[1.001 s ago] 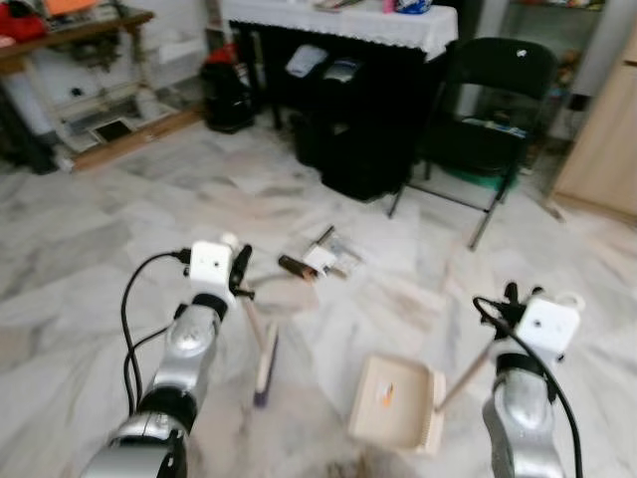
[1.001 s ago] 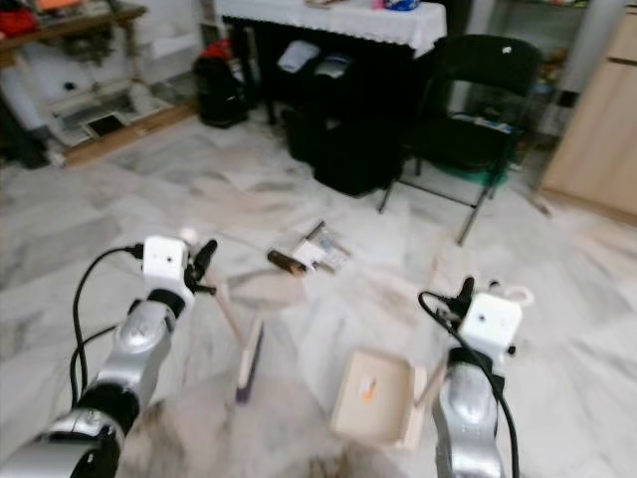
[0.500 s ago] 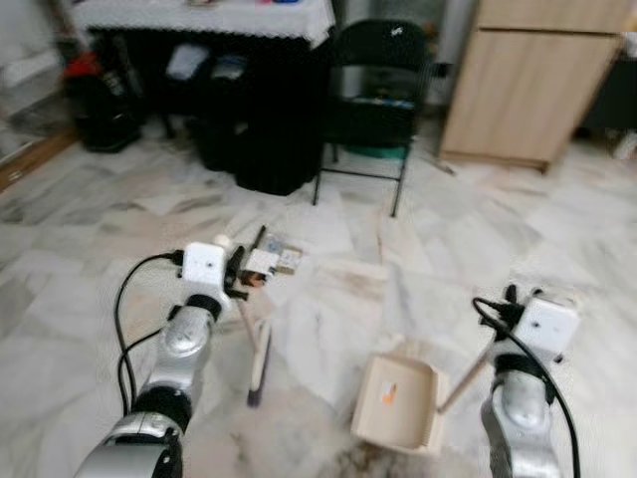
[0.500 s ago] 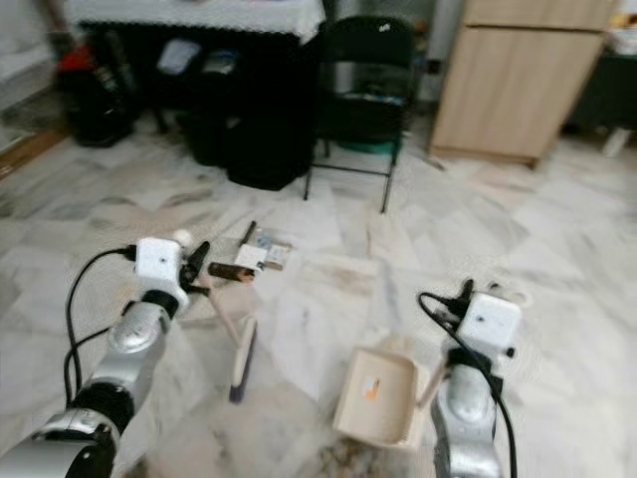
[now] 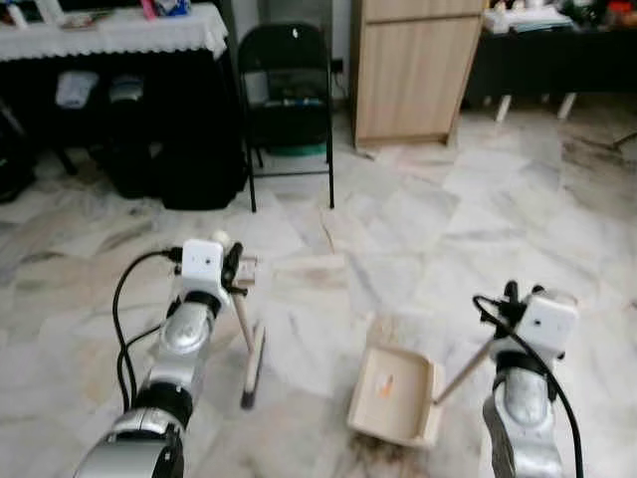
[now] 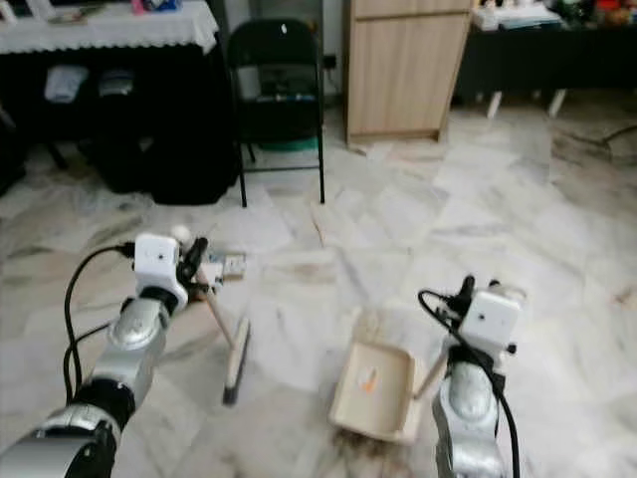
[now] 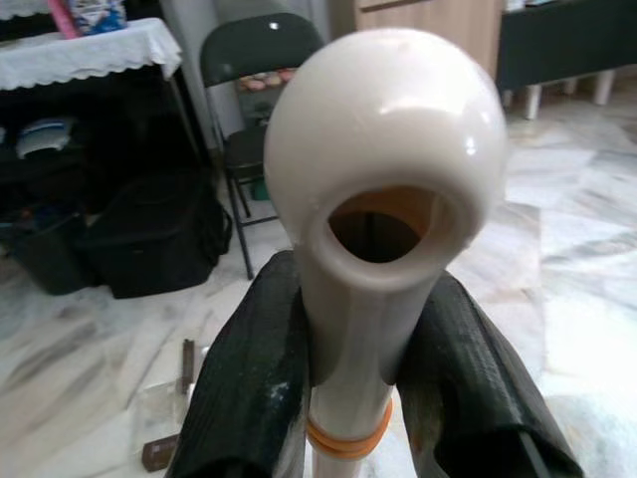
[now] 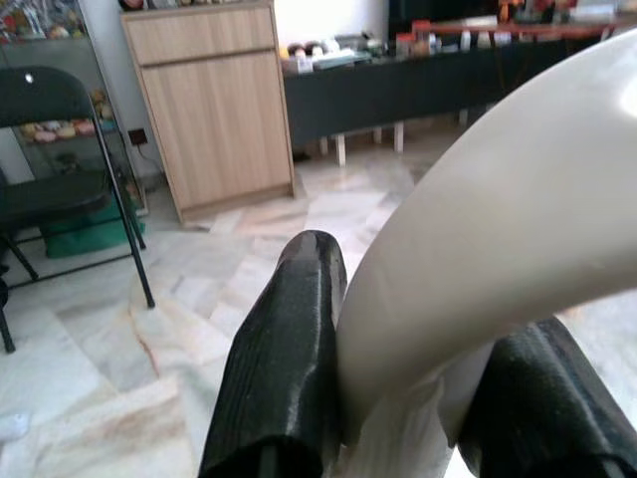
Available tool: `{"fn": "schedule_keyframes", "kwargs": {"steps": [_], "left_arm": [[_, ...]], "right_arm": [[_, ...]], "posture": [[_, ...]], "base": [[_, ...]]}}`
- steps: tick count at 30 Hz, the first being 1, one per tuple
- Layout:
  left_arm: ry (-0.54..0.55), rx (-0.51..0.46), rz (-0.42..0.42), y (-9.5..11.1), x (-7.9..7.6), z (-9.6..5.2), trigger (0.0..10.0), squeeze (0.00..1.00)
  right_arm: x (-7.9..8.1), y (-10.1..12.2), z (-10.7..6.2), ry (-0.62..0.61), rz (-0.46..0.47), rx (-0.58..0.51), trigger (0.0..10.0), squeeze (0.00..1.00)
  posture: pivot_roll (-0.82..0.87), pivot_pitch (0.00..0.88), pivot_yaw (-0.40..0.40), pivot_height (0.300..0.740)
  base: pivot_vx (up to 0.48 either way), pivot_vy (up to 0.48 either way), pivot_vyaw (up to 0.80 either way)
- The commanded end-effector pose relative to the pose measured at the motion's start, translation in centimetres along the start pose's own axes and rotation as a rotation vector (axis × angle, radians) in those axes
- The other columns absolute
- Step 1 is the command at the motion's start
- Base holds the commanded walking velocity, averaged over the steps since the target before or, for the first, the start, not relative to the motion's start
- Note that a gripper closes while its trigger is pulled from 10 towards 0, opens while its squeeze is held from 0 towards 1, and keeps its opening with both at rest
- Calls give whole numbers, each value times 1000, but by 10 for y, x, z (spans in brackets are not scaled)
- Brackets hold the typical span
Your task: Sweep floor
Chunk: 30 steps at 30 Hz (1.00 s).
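Jaws clamp one broom (image 5: pixel 249 349), one dustpan (image 5: pixel 395 393).

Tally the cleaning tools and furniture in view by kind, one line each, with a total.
Broom: 1
Dustpan: 1
Folding chair: 1
Wooden cabinet: 1
Cloth-covered table: 1
Dark desk: 1
Total: 6

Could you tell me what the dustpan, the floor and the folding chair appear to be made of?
Dustpan: likely cream plastic, matte, with a moulded rim.
Floor: polished marble or marble-look tile, with grey veining and visible joints.
Folding chair: black, probably painted metal, judging by thin tubular legs and a highlight on the backrest.
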<state>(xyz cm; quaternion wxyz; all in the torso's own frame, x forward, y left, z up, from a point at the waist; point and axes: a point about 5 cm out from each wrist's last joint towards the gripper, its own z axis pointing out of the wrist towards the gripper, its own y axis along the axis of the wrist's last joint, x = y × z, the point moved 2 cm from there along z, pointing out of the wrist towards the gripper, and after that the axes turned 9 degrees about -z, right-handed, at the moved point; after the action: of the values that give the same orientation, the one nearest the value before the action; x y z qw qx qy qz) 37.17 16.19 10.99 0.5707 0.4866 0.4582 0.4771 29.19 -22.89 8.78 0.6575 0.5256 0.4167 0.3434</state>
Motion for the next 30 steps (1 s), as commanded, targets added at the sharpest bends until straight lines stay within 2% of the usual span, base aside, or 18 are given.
{"fn": "schedule_keyframes", "kwargs": {"steps": [1, 30], "left_arm": [[-5, -41, 16, 8, 2, 2, 10000, 0], [-13, -39, 13, 9, -1, 4, 10000, 0]], "right_arm": [[1, 9, 2, -2, 14, -41, 10000, 0], [5, 11, 2, 15, 14, -60, 10000, 0]], "posture": [[-150, 0, 83, 740], [-164, 0, 85, 740]], "base": [[0, 409, 0], [0, 412, 0]]}}
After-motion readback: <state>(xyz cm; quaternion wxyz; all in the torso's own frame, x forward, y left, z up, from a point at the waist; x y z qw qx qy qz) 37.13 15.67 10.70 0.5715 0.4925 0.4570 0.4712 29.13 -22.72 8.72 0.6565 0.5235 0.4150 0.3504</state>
